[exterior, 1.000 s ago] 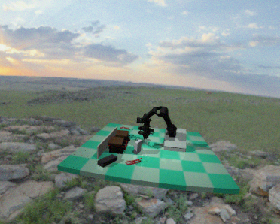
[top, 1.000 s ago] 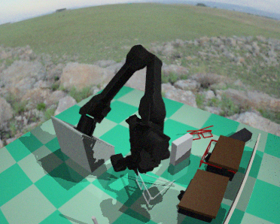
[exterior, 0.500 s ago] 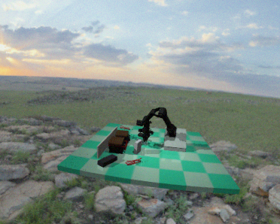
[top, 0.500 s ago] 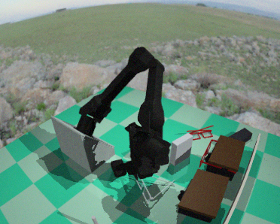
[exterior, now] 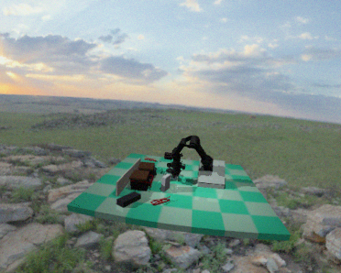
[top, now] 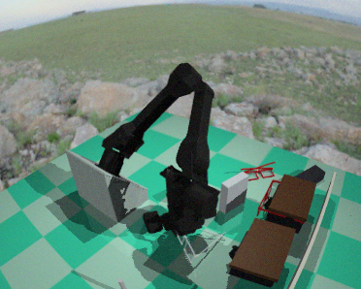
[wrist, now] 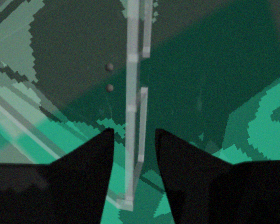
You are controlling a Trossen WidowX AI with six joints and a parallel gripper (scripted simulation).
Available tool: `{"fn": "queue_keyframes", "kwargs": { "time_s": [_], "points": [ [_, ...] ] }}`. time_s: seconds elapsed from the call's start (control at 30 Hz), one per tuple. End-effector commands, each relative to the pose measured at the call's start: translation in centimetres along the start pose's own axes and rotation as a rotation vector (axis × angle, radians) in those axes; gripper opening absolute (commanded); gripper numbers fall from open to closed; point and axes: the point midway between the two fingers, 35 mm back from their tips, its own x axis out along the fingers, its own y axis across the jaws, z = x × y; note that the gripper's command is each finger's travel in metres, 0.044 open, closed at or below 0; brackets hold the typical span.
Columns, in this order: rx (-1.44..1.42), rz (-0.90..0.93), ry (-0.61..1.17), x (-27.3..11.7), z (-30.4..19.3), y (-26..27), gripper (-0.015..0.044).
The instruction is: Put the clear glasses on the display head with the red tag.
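The clear glasses (top: 194, 256) (wrist: 132, 80) lie on the checkered table under the arm, with thin folded-out temples. My gripper (top: 182, 235) (wrist: 134, 135) points down and is partly open. In the wrist view its fingertips stand on either side of the glasses' front frame near one end, with a gap on both sides. Two brown-topped display heads stand to the right in the top view. The nearer one (top: 263, 249) wears no glasses that I can see; the farther one (top: 293, 198) (exterior: 142, 176) has red glasses at its front. I cannot make out the red tag.
A pale upright block (top: 233, 191) (exterior: 166, 182) stands between the gripper and the heads. Red glasses (top: 262, 172) (exterior: 160, 201) and a dark block (top: 314, 174) (exterior: 128, 199) lie beyond. A long pale wall (exterior: 127, 178) runs behind the heads. A grey panel (top: 92, 186) stands by the arm's base.
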Motion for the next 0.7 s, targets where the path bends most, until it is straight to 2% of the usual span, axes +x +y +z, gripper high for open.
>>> {"fn": "queue_keyframes", "kwargs": {
  "time_s": [0.0, 0.17, 0.67],
  "points": [
    [0.005, 0.004, 0.003, 0.12, -0.10, 0.10, 0.0120],
    [0.005, 0.004, 0.003, 0.12, -0.10, 0.49, 0.0120],
    [0.005, -0.001, 0.004, 0.14, -0.15, 0.15, 0.0020]
  ]
}}
